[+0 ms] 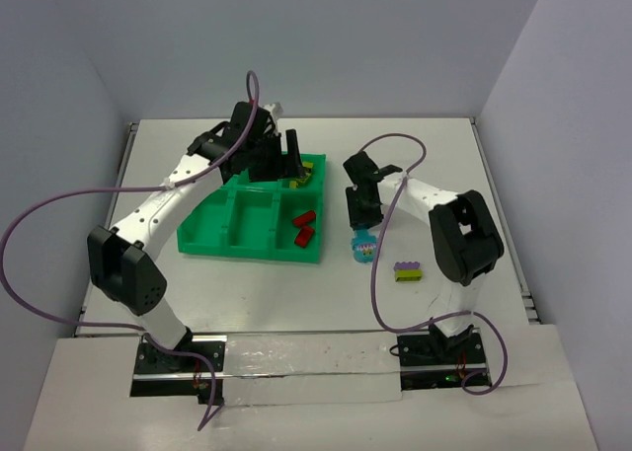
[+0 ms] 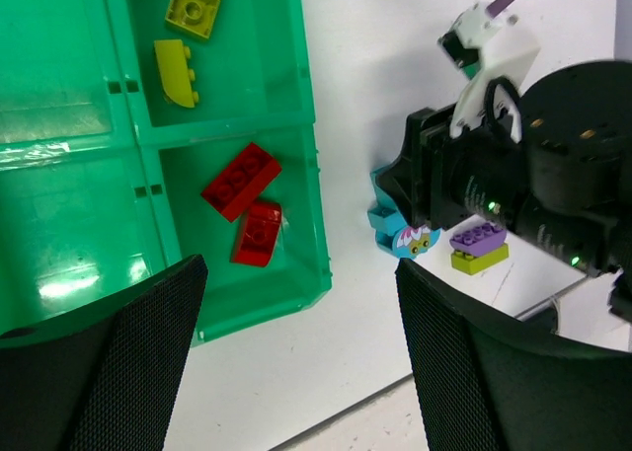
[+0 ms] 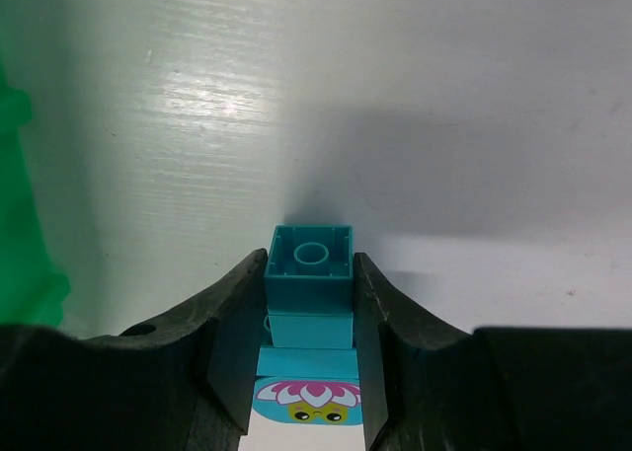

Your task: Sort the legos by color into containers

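Observation:
The green tray (image 1: 247, 226) of containers lies left of centre. Two red legos (image 1: 304, 227) lie in its near right compartment and yellow-green ones (image 1: 299, 182) in the far right one; the left wrist view shows the red pair (image 2: 242, 181) and the yellow-green pieces (image 2: 193, 4). My right gripper (image 3: 310, 263) is shut on a cyan lego stack (image 3: 310, 271) with a flower face, just right of the tray's near right corner (image 1: 363, 246). My left gripper (image 2: 299, 273) hangs open and empty above the tray's right edge (image 1: 288, 163).
A purple brick on a yellow-green brick (image 1: 407, 271) sits on the white table right of the cyan stack, also seen in the left wrist view (image 2: 479, 247). The right arm's black wrist (image 2: 553, 175) fills that view's right side. Walls enclose the table.

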Action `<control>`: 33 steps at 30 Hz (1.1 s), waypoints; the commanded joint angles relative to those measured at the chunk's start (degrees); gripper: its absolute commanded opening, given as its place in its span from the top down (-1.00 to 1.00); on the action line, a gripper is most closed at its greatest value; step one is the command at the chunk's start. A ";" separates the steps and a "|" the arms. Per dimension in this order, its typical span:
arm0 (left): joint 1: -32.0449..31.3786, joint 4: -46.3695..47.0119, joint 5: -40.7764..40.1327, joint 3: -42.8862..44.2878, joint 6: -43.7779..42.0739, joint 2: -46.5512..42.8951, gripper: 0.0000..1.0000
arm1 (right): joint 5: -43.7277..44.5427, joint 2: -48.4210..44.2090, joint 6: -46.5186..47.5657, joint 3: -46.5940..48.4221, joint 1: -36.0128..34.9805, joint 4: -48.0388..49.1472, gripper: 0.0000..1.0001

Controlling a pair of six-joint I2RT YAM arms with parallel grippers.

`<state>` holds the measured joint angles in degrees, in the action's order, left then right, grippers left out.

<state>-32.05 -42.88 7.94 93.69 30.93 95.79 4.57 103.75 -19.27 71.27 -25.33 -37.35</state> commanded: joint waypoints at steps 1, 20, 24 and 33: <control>0.25 6.62 11.68 -2.00 2.23 -1.13 -0.72 | -1.26 -9.34 -6.35 3.65 4.96 -0.13 1.00; -3.11 30.22 32.37 -9.09 11.51 8.04 -0.77 | -8.38 -22.28 -22.31 1.49 8.19 10.36 1.00; -3.19 28.99 31.17 -8.25 11.79 9.51 -0.77 | -9.41 -22.62 -22.30 1.42 7.67 10.01 1.00; -3.86 24.13 27.12 -1.55 9.65 13.93 -0.81 | -10.02 -22.16 -21.71 2.95 6.16 9.26 1.00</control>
<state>-35.26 -17.18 37.20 86.87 42.56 108.80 -4.97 83.90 -40.86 72.20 -18.26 -29.19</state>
